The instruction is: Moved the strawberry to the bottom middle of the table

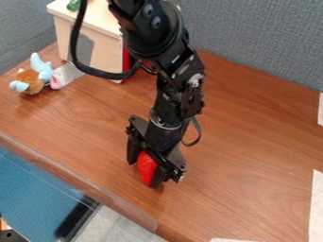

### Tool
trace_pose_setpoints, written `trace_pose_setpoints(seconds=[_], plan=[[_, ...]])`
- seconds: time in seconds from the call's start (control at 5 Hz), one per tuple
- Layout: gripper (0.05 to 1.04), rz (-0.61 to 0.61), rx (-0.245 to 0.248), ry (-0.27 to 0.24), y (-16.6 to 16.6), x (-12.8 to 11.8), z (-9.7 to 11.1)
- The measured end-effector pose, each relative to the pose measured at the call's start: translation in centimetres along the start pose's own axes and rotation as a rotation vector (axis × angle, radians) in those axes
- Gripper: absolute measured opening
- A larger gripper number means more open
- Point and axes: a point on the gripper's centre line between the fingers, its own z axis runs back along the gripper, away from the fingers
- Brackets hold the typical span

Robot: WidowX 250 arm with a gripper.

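Closest to the camera, drops in from the top edge as a black robot arm [148, 28], looping a black cable [77, 42] out on the view's left. Ends below the middle of the camera view, somewhat left of centre, in a black gripper [144, 173], tilted over the near part of a wooden table [252, 142].

Pinches a red strawberry [147, 168] there, with fingers parted just enough for the fruit and touching it from both sides. Keeps the strawberry low over the wood, near the table's front edge. Cannot tell contact with the wood from a slight gap beneath.

Hides much of the strawberry behind the black fingers, leaving a bulging red strip in sight between them. Covers part of a pale box [101, 35] at the upper left with arm and cable, letting a bit of its red side peek out. Cuts off a green object [73, 4] on top of the box at the frame's edge, too little to name. Sets a brown and light-blue plush toy [30, 78] beside the box, left of it. Crops white sheets at the right edge and another at the bottom. Backs everything with grey fabric panels [252, 33].
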Motion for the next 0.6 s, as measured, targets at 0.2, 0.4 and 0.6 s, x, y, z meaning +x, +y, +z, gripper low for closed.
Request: trace_pose_setpoints(seconds=[0.2, 0.4, 0.6], plan=[[1.011, -0.009, -0.011, 0.032, -0.1, -0.2, 0.3], [1.006, 0.031, -0.038, 0.008, 0.6, -0.3, 2.6], [1.0, 0.067, -0.065, -0.045, 1.6, -0.8, 6.0]])
